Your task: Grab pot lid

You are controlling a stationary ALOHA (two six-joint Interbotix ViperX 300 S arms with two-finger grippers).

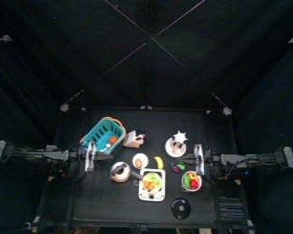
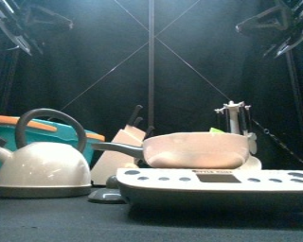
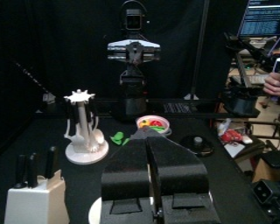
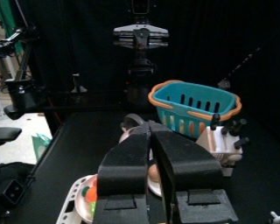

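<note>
1. Top view shows you the pot lid, a dark disc with a pale knob, near the table's front edge, just in front of the pot of vegetables. That pale pink pot sits beside the white toy stove. A teal basket stands toward the left rear, and a white stand with a star top toward the right rear. The left arm and the right arm rest at the table's side edges, clear of the objects. The back half of the table holds the basket, a knife block and the stand.
2. Front view puts a white toy stove closest to you; its small print is too blurred to read. A frying pan lies on top of it and a white kettle at the left. You cannot pick out the lid with certainty here.
3. Left wrist view shows you the left gripper with jaws pressed together, holding nothing. The lid lies ahead on the table, well apart from it, near the pot. A monitor beyond the curtains shows text too small to read.
4. Right wrist view shows you the right gripper nearly closed and empty, with the basket ahead. The lid does not show in this view.
</note>
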